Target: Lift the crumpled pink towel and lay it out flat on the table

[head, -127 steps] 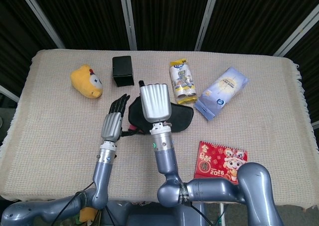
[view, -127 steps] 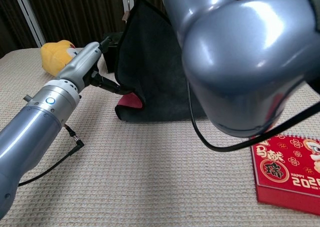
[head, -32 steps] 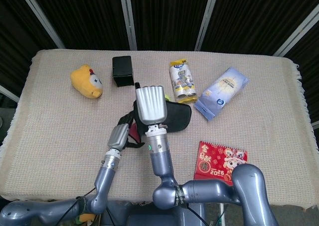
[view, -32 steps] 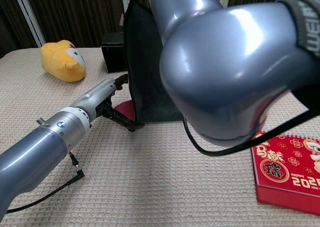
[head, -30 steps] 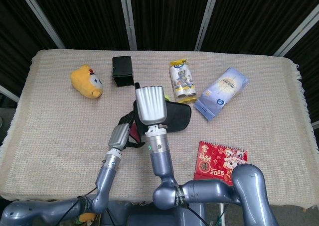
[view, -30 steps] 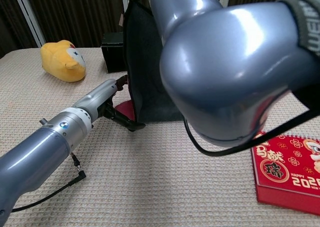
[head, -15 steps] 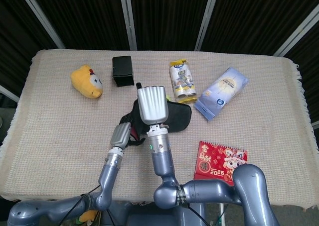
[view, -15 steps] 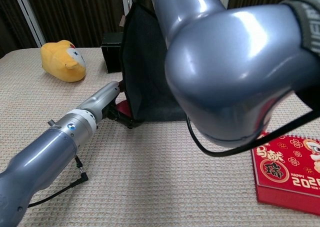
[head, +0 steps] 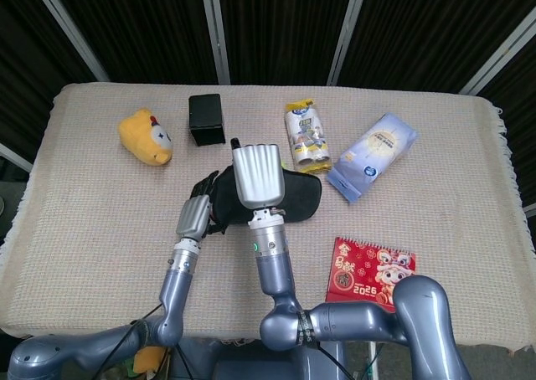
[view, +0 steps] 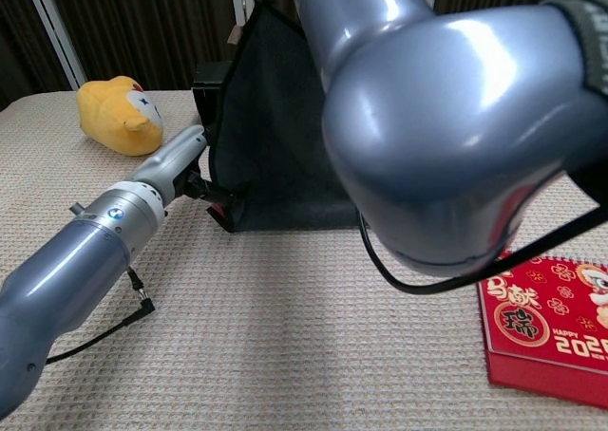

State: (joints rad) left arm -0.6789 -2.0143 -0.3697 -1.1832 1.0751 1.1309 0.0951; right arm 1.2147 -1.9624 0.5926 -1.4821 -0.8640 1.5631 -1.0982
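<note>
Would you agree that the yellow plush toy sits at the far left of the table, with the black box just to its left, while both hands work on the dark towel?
Not quite: the black box sits to the right of the yellow plush toy, as the head view shows. The rest holds: the left hand and right hand are at the dark towel.

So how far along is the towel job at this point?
Lifting looks done: the towel hangs up off the table, dark side showing, held from above by the right robot hand. In hand: the left robot hand is at its lower left corner. Still left: spreading it and laying it flat.
</note>
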